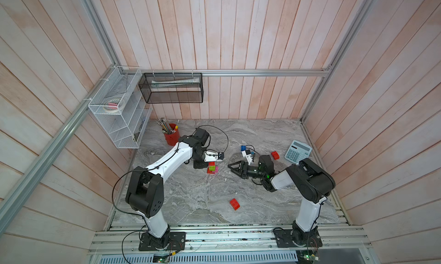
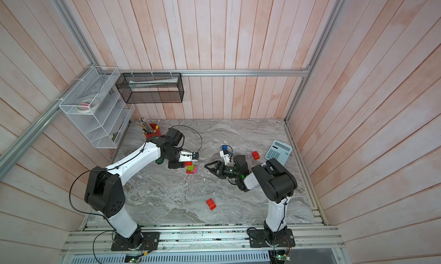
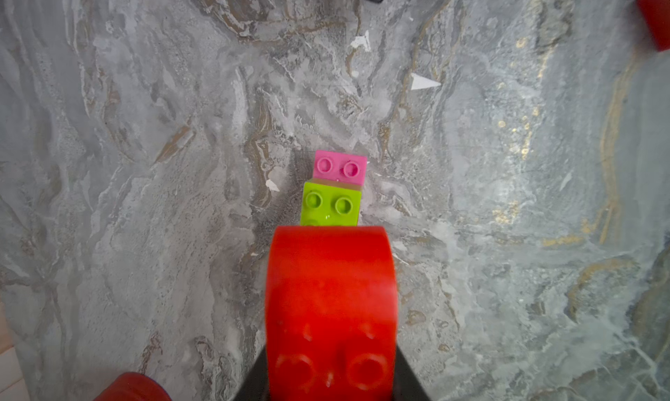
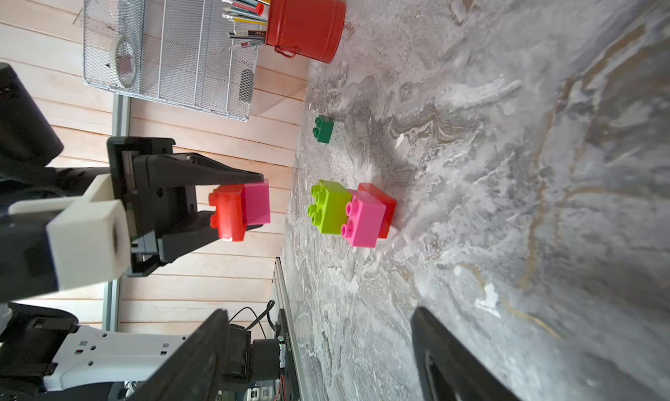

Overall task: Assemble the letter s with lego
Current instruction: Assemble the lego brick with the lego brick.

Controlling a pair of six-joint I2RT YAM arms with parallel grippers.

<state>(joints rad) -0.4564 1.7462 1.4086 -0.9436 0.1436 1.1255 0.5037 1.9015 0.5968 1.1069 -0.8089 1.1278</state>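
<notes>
clock reference: directions are read in the top views, with 12 o'clock toward the back wall.
left gripper (image 4: 259,203): closed on the held red brick (image 4: 229,214), onto which the held pink brick (image 4: 256,199) is pressed; the pair is pinched from two sides and kept off the table (image 1: 191,203).
held pair, place: seen over the brick cluster, at its 12 o'clock edge in both top views; a clear gap between the two is shown in the right wrist view.
brick cluster: a lime green brick (image 4: 328,207), a lower pink brick (image 4: 364,219) and a lower red brick (image 4: 384,203) are found touching one another, studs up, near the table's middle.
right gripper (image 1: 229,166): jaws are spread wide and nothing is held between them; it is placed at 3 o'clock of the cluster, near it but apart.
loose lego: a red brick (image 1: 234,203) is seen at 5 o'clock of the middle, another red one (image 1: 275,155) at 2 o'clock, a blue brick (image 1: 243,147) at 1 o'clock, a dark green brick (image 4: 323,129) at 9 o'clock of the cluster.
surroundings: a calculator (image 1: 298,151) is seen at 2 o'clock by the wall, a red pencil cup (image 1: 171,137) at 11 o'clock.
</notes>
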